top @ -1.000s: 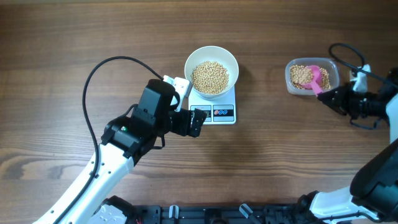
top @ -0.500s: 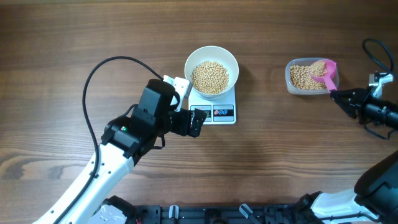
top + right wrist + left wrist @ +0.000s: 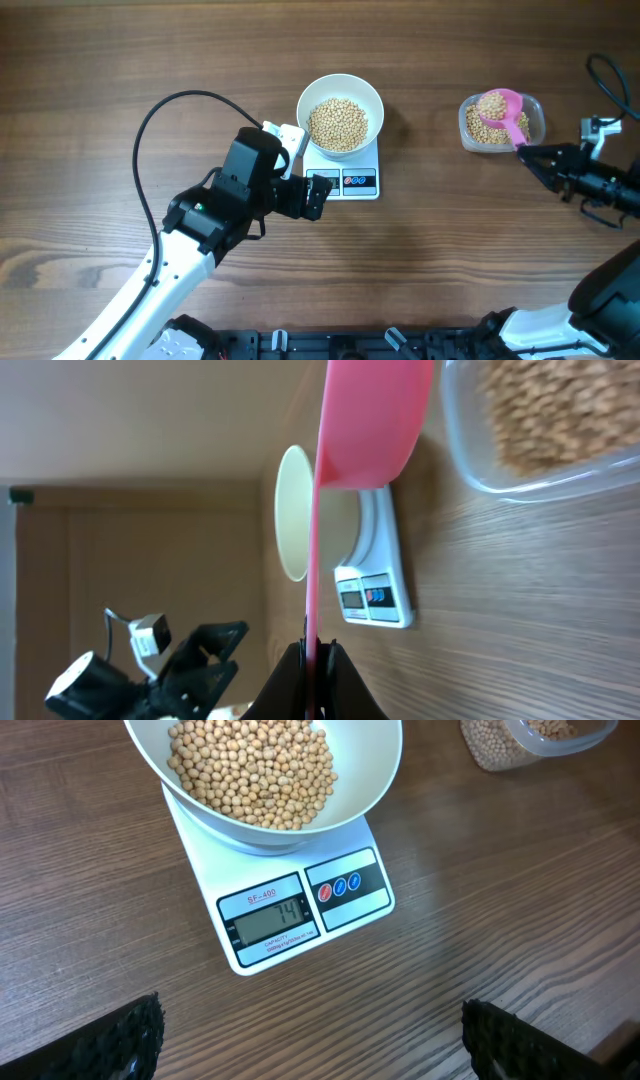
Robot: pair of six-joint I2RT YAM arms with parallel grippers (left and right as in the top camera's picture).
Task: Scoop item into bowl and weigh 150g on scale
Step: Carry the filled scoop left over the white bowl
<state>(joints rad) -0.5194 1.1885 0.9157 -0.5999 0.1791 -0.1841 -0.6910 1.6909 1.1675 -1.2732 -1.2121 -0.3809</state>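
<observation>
Right tool (image 3: 522, 152): pinched shut on handle of pink scoop (image 3: 507, 110), right edge of overhead frame. Scoop heaped with beans (image 3: 491, 103), held over clear tub (image 3: 541, 118) at upper right; whether lifted clear of tub contents, cannot tell. Left tool (image 3: 318, 196): spread wide, holding nothing, parked just in front of scale (image 3: 300, 910), centre frame. White bowl (image 3: 375, 780) seated on scale, partly filled with beans, level well under rim. Display (image 3: 268, 925) showing 74, so judged about halfway to target. Left to do: carry this scoopful across to bowl, tip in, likely more scoops after, then creep up to 150 in small amounts. Beans: small, round, tan, dry-looking, loose. None seen spilled on counter (image 3: 450, 260).
</observation>
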